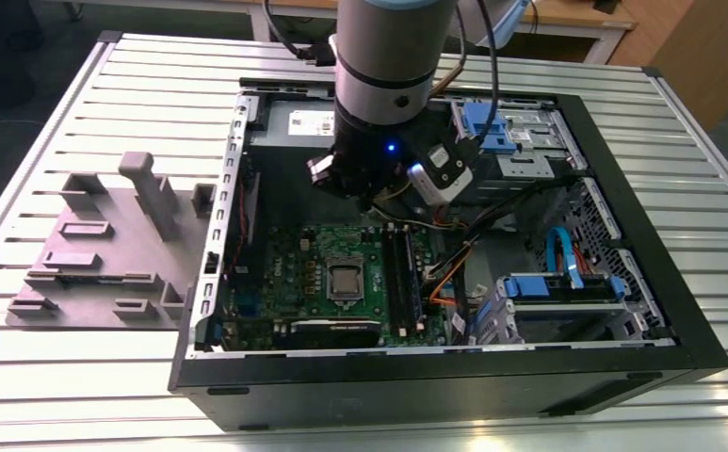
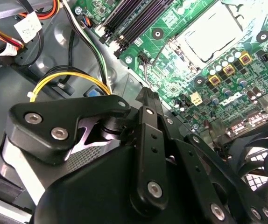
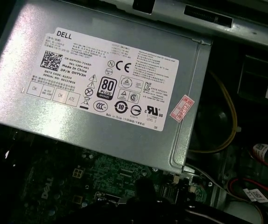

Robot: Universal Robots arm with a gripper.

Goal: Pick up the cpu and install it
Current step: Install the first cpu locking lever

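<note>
The cpu (image 1: 342, 279) is a small silvery square lying flat in the socket on the green motherboard (image 1: 291, 254) inside the open computer case. The second wrist view shows the cpu (image 2: 212, 29) pale and flat in its metal-framed socket. My gripper (image 2: 145, 95) hangs above the board near the RAM slots, up and away from the socket, shut with nothing in it. In the first wrist view the gripper (image 3: 141, 189) is a dark tip over the board's edge below the power supply. The arm's wrist (image 1: 389, 141) stands over the case's rear part.
The black case wall (image 1: 452, 372) rings the board. A grey power supply (image 3: 110, 84) sits at the back, blue drive cages (image 1: 558, 287) on the exterior view's right, and loose yellow and orange cables (image 2: 68, 81) beside the board. A grey plastic fixture (image 1: 112, 245) stands on the slatted table outside.
</note>
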